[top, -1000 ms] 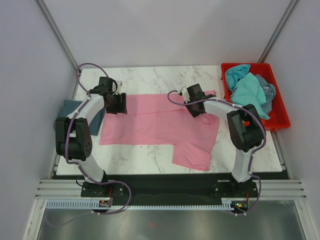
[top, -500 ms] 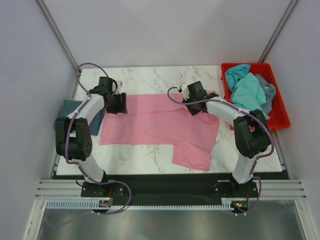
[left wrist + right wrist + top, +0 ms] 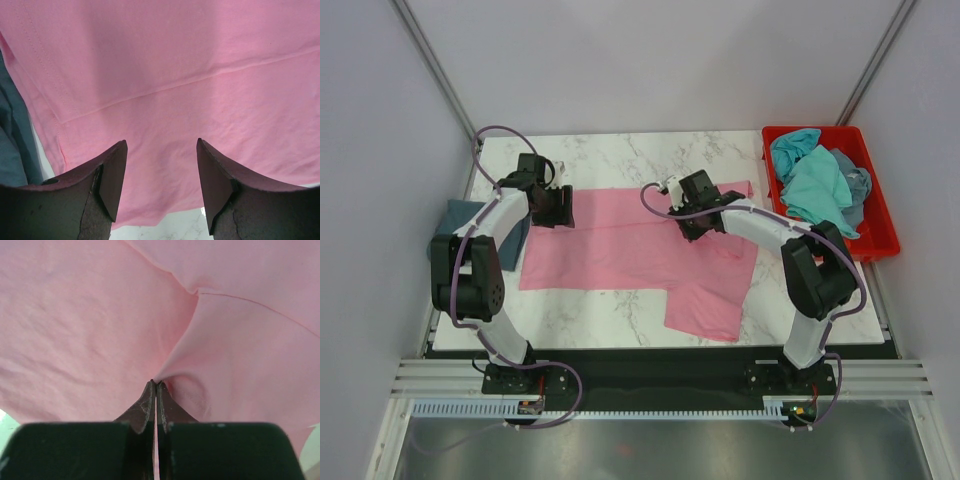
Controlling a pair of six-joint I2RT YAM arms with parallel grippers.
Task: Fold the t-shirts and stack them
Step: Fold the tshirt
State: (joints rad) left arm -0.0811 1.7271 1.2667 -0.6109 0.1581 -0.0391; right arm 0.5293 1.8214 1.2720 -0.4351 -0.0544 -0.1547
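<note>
The right tool (image 3: 155, 385) is clenched on a pinch of the pink shirt (image 3: 620, 255). Creases fan out from its tips, so the cloth is gathered there, likely so that this part can be carried over as a fold. The left tool (image 3: 161, 150) is spread with nothing between its fingers, poised over the shirt's left end, probably to take a matching grip. Whether it touches the cloth I cannot tell.

From above, the right tool is over the shirt's far part, toward the far edge of the surface (image 3: 620, 160), and the left tool is nearer the far left corner. The pink shirt lies flat across the middle of the surface, with one flap reaching toward the near edge, right of centre. A dark shirt (image 3: 452, 215) lies at the left edge. More shirts (image 3: 815, 180) fill the crate (image 3: 882, 240) at the far right corner.
</note>
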